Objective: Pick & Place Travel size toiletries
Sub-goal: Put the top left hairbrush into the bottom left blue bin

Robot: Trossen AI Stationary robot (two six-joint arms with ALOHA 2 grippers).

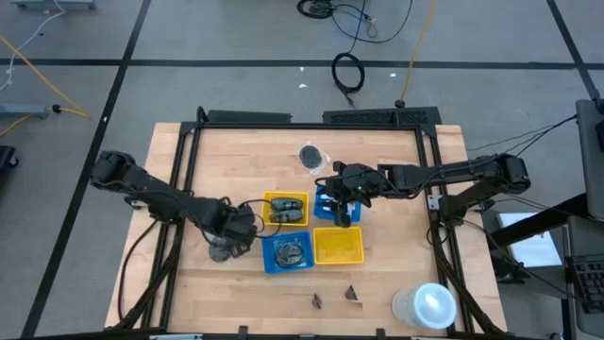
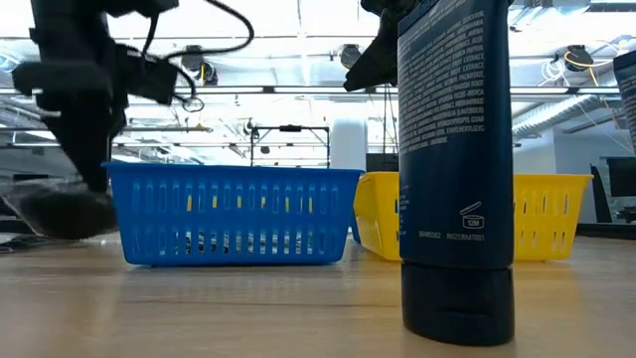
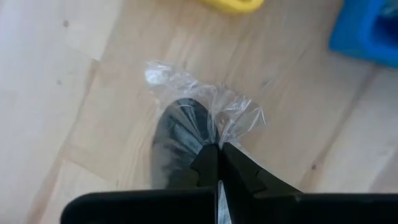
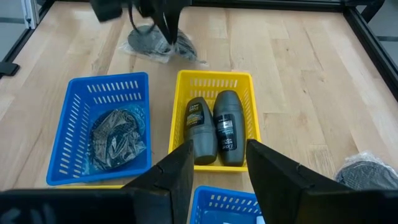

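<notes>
The white squeeze tubes do not show plainly in any view. My left gripper [image 1: 228,242] [image 3: 217,152] is shut on a clear plastic bag [image 3: 186,118] with a dark oval item inside, left of the near blue tray [image 1: 287,253]. In the low view the bag [image 2: 50,211] sits at table level. My right gripper [image 1: 344,210] [image 4: 217,152] is open and empty, hovering over a small blue tray [image 1: 327,203] [image 4: 224,204] near the table's middle. My left gripper pinches the bag's bunched clear plastic [image 3: 221,127] between its two shut fingers, beside the dark item. The fingers come from above, pointing down. The bag's lower part appears to rest on the wooden table.
A yellow tray [image 4: 214,87] holds two dark roll-on bottles [image 4: 214,130]. The near blue tray [image 4: 99,134] holds a bagged dark item, with another yellow tray [image 1: 338,246] beside it. Another bagged dark item [image 1: 311,157] lies farther back. Two dark upright tubes and a white round container [image 1: 425,307] stand near the near edge.
</notes>
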